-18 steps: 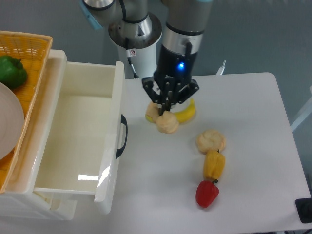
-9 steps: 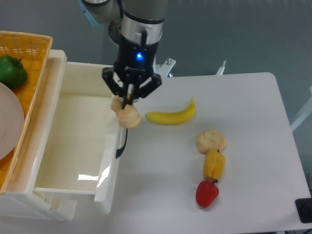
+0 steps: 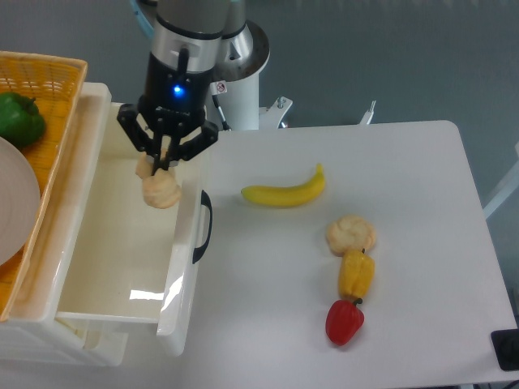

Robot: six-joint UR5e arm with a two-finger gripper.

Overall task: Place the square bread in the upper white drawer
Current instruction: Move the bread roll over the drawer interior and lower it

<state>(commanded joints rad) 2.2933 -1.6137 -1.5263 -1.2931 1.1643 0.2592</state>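
From the fixed camera: the gripper (image 3: 165, 160) hangs over the drawer (image 3: 113, 243), its dark fingers pinching the bread (image 3: 159, 185). That bread is pale tan and lumpy, with knobbly edges, and it dangles below the fingertips above the drawer's open white interior, close to the front wall with the dark curved handle (image 3: 202, 226). Left of the drawer sits an orange wicker basket (image 3: 49, 77) holding a green pepper (image 3: 19, 117) and a white plate (image 3: 15, 203). Right of the drawer, on the white table (image 3: 422, 186), lies a banana (image 3: 284, 190); farther right a round bun (image 3: 350, 234), a yellow pepper (image 3: 356, 274) and a red pepper (image 3: 345, 322) line up.
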